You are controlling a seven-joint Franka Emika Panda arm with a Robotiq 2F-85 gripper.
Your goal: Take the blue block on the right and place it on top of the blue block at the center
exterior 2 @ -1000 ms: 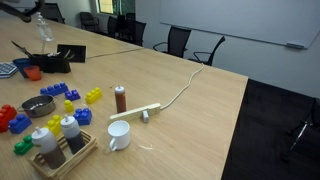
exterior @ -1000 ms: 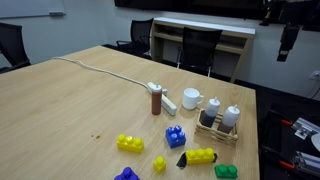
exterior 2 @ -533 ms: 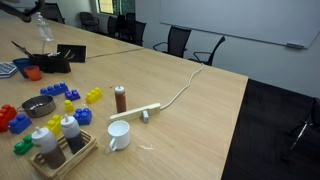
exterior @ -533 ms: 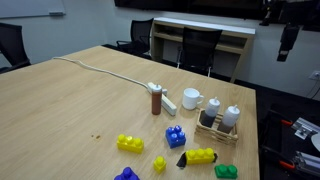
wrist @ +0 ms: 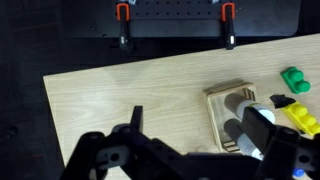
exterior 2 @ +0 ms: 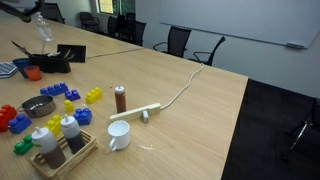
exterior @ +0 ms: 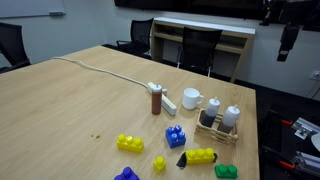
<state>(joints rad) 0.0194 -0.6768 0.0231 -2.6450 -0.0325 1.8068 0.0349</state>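
Blue blocks lie among the loose blocks: one (exterior: pixel 175 135) near the middle of the group and one (exterior: pixel 126 175) at the bottom edge of an exterior view. In an exterior view blue blocks show at the far left (exterior 2: pixel 48 91), in the middle (exterior 2: pixel 82 115) and nearer the edge (exterior 2: pixel 18 122). My gripper (exterior: pixel 288 42) hangs high above my side of the table, not far from the blocks. In the wrist view my gripper (wrist: pixel 200 140) is open and empty, with the wooden shaker holder (wrist: pixel 232 112) below it. A bit of a blue block shows in the wrist view.
A brown cylinder (exterior: pixel 156 100), a white mug (exterior: pixel 192 99), a power strip with cable (exterior: pixel 160 92) and the shaker holder (exterior: pixel 222 122) stand behind the blocks. Yellow (exterior: pixel 130 143), yellow-black (exterior: pixel 198 156) and green (exterior: pixel 227 171) blocks lie around. A grey metal pot (exterior 2: pixel 37 106) sits nearby.
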